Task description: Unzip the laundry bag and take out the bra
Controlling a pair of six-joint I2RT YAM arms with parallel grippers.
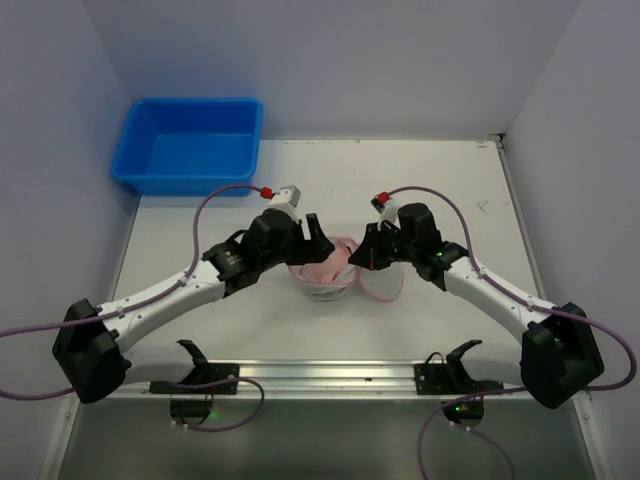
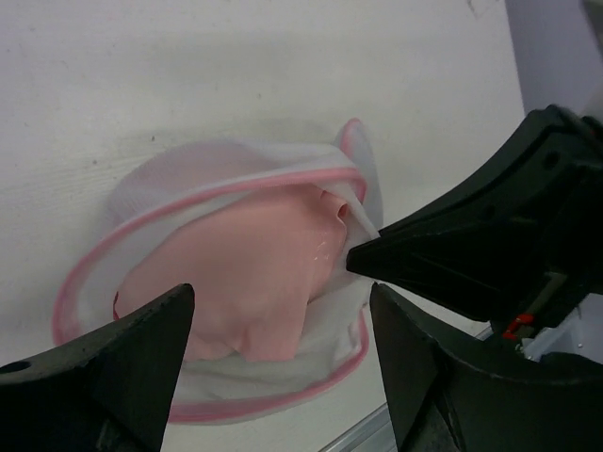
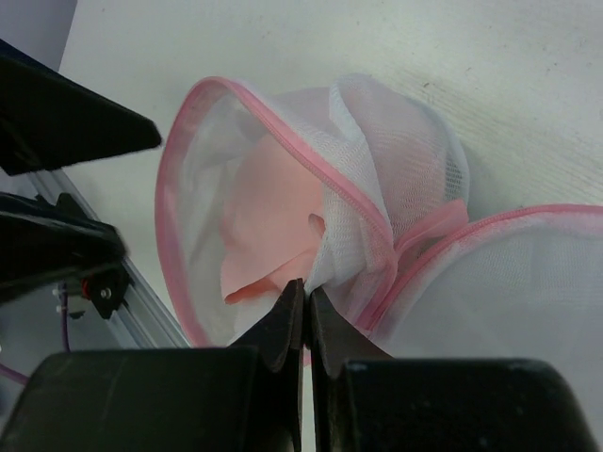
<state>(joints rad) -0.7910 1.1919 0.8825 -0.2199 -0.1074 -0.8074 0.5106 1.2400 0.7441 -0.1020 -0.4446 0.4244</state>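
The laundry bag point(image 1: 322, 282) lies at the table's middle, a white mesh pouch with a pink zipper rim, gaping open. The peach-pink bra point(image 2: 254, 282) lies inside it and shows through the opening. My left gripper point(image 2: 281, 311) is open and empty just above the bag, one finger on each side of the bra. My right gripper point(image 3: 306, 292) is shut on a bunched fold of the bag's mesh point(image 3: 396, 160) at the opening's edge; the bra point(image 3: 268, 217) shows just behind its tips. In the top view the left gripper point(image 1: 312, 240) and the right gripper point(image 1: 362, 255) meet over the bag.
A blue tub point(image 1: 190, 145) stands at the far left corner. A metal rail point(image 1: 330, 375) runs along the near edge between the arm bases. Walls close in left, right and back. A second pink-rimmed mesh flap point(image 3: 528, 273) lies to the right.
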